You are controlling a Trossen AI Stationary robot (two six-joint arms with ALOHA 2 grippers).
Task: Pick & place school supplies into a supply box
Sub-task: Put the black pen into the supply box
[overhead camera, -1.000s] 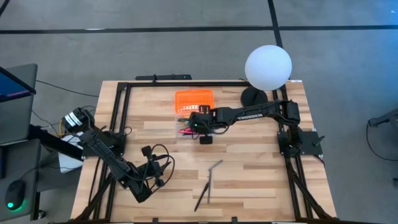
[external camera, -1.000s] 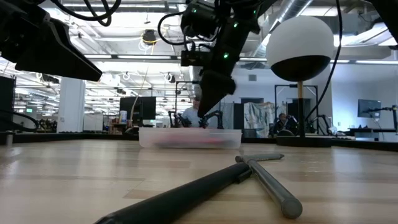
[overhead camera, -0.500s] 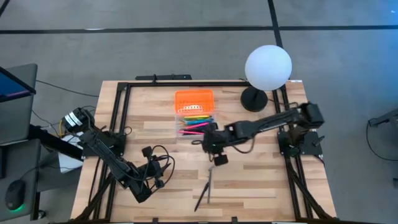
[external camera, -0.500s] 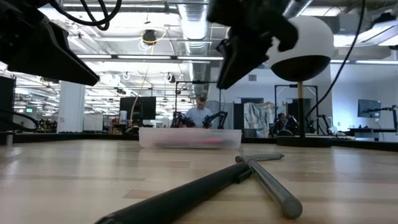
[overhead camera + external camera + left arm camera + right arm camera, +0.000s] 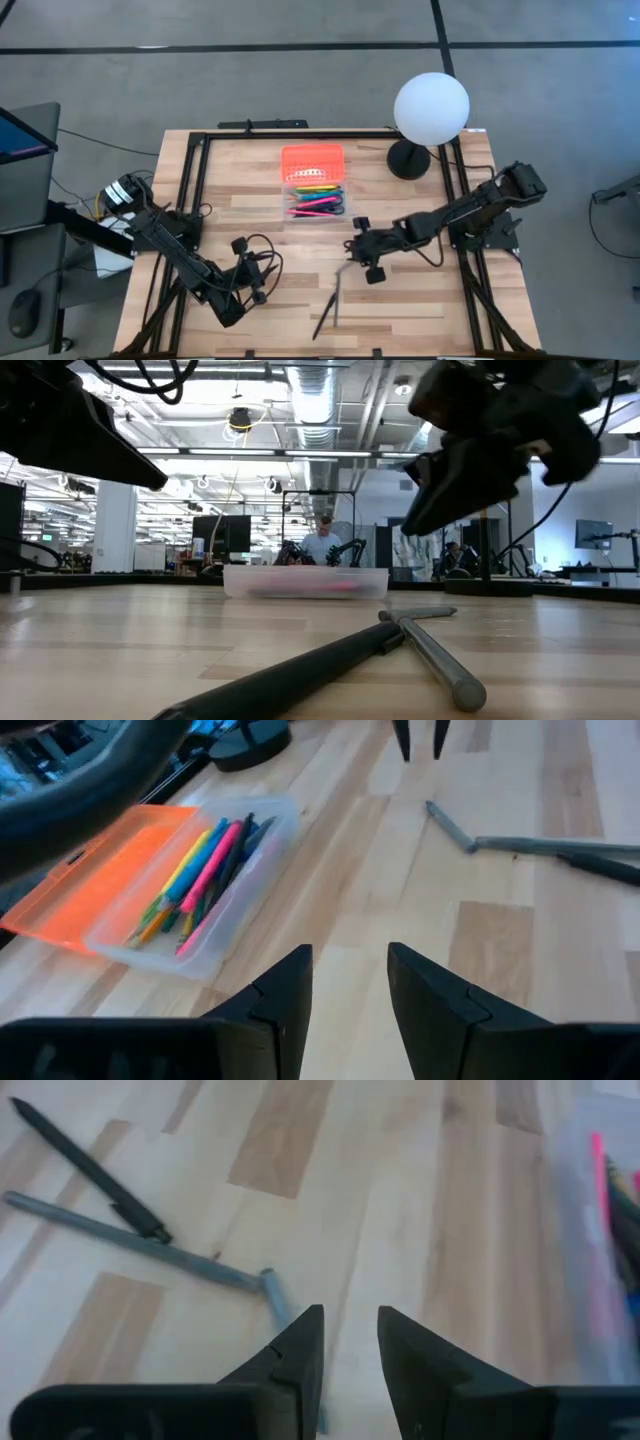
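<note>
right gripper (image 5: 352, 262): fingers apart, empty, above grey pen (image 5: 337, 290) | supply box (image 5: 316, 195): contents blurred in low view

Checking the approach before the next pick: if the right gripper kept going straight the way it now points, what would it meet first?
Probably the grey pen lying on the wooden table, just ahead of the right gripper, whose jaws stand slightly apart. The black pen lies beyond it. Depth is unclear.

Light wooden table (image 5: 400, 295), clear supply box (image 5: 317, 196) with orange lid, 2 crossed pens (image 5: 335, 293), lamp base (image 5: 407, 159)
</note>
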